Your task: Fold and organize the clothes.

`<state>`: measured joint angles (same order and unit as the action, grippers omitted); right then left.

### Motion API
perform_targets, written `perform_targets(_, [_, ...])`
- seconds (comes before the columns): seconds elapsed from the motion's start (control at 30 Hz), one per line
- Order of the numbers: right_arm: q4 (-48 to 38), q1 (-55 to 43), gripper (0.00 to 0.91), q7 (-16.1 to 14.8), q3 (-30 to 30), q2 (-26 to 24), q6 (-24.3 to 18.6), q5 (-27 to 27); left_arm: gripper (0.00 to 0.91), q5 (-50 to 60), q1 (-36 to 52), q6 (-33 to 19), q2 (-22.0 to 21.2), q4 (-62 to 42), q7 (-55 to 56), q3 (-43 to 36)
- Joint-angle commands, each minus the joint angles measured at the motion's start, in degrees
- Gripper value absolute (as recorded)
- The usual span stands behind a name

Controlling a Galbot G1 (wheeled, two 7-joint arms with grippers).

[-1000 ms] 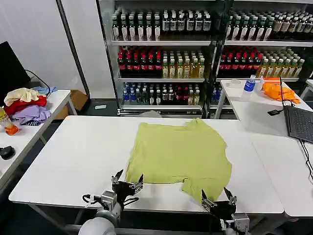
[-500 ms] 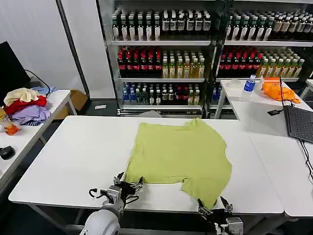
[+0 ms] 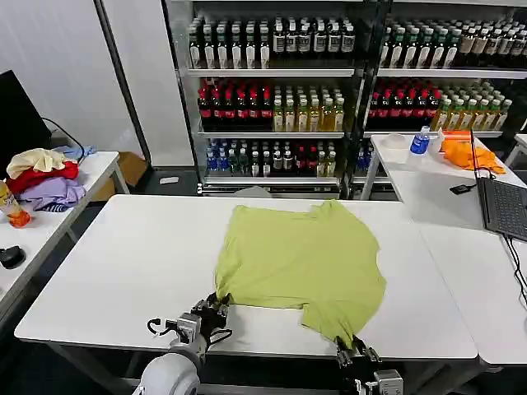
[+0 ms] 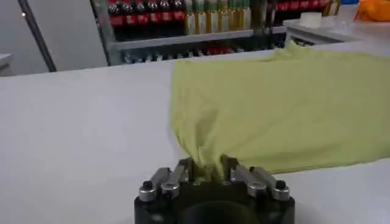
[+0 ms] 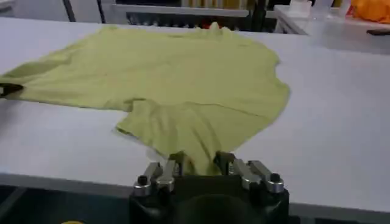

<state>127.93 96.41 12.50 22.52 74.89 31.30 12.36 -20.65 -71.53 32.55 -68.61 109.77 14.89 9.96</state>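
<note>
At the near edge of the white table (image 3: 115, 263), the right gripper (image 3: 356, 352) had closed on the T-shirt (image 3: 300, 259)'s near sleeve, fabric pinched between its fingers (image 5: 166, 171). A second earlier it stood open just short of that cloth. The left gripper (image 3: 214, 306) had likewise clamped the shirt's near left corner, where before its jaws were spread beside the hem. The lime shirt lay flat mid-table, its near edge drawn slightly toward the robot and bunched at both grips. Farther off, the drinks shelves (image 3: 276, 90) and the side-table clothes pile (image 3: 41, 177) were unchanged.
</note>
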Motion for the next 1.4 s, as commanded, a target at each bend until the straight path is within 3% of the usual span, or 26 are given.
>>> perform_targets(0.03, [0.41, 0.02, 0.0, 0.0, -0.05, 0.02, -0.05, 0.03, 0.02, -1.8, -0.63, 0.06, -0.3, 1.12, -0.4, 0.53])
perform_targets(0.27, [2.68, -0.1, 0.0, 0.15, 0.28, -0.32, -1.11, 0.37, 0.02, -2.87, -2.53, -1.27, 0.27, 4.02, -0.79, 2.5])
perform_targets(0.77, [6.66, -2.46, 0.0, -0.29, 6.88, -4.03, -0.83, 4.41, 0.02, -5.54, -5.74, -1.13, 3.91, 11.91, -1.79, 6.43])
perform_targets(1.4, [-3.5, -19.71, 0.0, -0.41, 3.29, -10.48, -0.8, 8.03, 0.02, -5.31, 11.22, -0.99, 7.19, 0.3, -2.52, -2.22])
